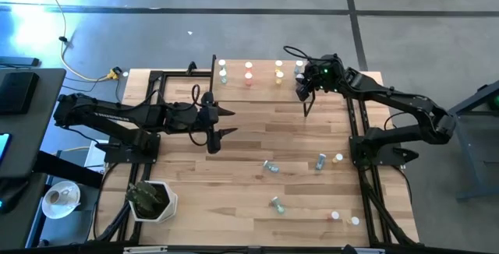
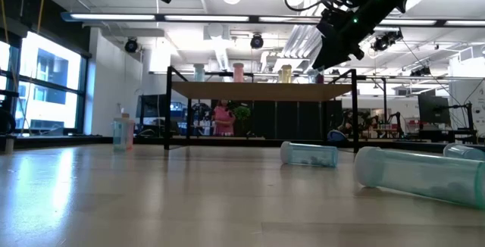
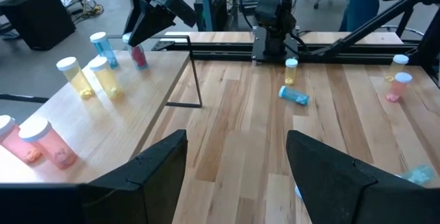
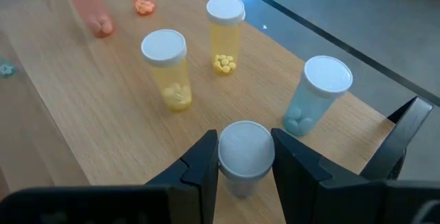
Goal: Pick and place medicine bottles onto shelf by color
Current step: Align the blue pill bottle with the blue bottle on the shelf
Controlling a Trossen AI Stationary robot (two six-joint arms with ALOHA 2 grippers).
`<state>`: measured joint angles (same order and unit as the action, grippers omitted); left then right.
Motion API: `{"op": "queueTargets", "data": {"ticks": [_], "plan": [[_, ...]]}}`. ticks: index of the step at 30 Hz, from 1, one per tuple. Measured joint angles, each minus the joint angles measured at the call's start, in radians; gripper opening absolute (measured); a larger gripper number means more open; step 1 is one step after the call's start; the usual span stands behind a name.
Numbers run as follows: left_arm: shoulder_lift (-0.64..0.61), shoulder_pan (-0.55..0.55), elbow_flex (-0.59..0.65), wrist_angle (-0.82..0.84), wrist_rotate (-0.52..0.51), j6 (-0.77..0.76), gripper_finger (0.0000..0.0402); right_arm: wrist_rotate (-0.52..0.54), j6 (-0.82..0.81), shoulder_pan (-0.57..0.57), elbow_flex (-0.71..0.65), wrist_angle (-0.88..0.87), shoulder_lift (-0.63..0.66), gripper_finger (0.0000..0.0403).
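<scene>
Bottle [image 4: 245,157] in right pincer [image 4: 245,162], blue [image 4: 315,100] and yellow [image 4: 169,69] bottles close ahead

The high view looks straight down on the whole tabletop [image 1: 234,145]; the low view sits at tabletop level, facing level across to the shelf [image 2: 258,91]; the left wrist view looks across the tabletop toward the far arm; the right wrist view hangs close above the shelf; all four share the shelf.

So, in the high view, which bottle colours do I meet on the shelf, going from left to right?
green bottles → pink bottles → yellow bottles → blue bottle
</scene>
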<state>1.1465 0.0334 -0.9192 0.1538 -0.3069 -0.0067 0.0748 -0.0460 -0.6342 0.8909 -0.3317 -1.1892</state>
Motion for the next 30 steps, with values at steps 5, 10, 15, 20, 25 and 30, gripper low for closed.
{"op": "queueTargets", "data": {"ticks": [5,10,15,20,25,30], "plan": [[0.000,0.000,0.000,0.000,0.000,0.000,0.0239,0.000,0.000,0.000,0.000,0.000,0.000,0.0101],[0.000,0.000,0.000,0.000,0.000,0.000,0.0239,0.001,0.000,0.000,0.000,-0.003,0.000,0.0128],[0.000,0.000,0.000,0.000,0.000,0.000,0.0239,0.000,0.000,0.000,-0.006,-0.010,-0.002,0.0157],[0.000,0.000,0.000,0.000,0.000,0.000,0.0239,0.000,0.001,0.000,-0.005,-0.002,-0.002,0.0164],[0.000,0.000,0.000,0.001,0.000,0.000,0.0239,0.000,0.001,0.000,-0.005,0.008,-0.002,0.0165],[0.000,0.000,0.000,0.007,0.000,0.000,0.0239,-0.001,0.002,0.000,-0.004,0.037,-0.002,0.0165]]}}
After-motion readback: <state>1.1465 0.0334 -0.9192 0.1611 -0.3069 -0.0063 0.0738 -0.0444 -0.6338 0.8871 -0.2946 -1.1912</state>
